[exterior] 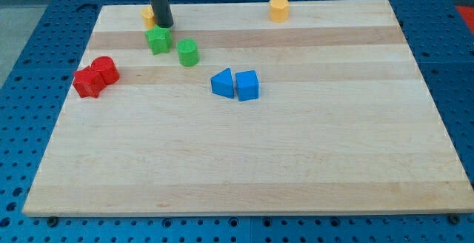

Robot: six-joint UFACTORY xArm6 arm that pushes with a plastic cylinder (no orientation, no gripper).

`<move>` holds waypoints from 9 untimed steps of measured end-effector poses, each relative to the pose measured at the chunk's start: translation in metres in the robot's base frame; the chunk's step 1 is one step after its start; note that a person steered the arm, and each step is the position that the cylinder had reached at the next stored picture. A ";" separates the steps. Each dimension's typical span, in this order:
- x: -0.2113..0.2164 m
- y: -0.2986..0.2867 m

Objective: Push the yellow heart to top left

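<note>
A yellow block (148, 15), largely hidden behind my rod, sits near the board's top edge left of centre; its shape cannot be made out. My tip (164, 25) rests right against its right side, just above the green star (158, 40). A second yellow block (278, 9), hexagon-like, sits at the top edge right of centre.
A green cylinder (187, 52) lies just right of the green star. Two red blocks (95, 76) touch each other at the left edge. Two blue blocks (235, 84) sit side by side near the middle. The wooden board (244, 161) lies on a blue perforated table.
</note>
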State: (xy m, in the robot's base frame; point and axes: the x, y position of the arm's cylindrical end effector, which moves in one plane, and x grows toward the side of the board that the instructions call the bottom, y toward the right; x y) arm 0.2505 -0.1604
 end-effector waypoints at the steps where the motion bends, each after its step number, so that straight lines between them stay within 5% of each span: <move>1: -0.001 -0.003; 9: 0.001 -0.090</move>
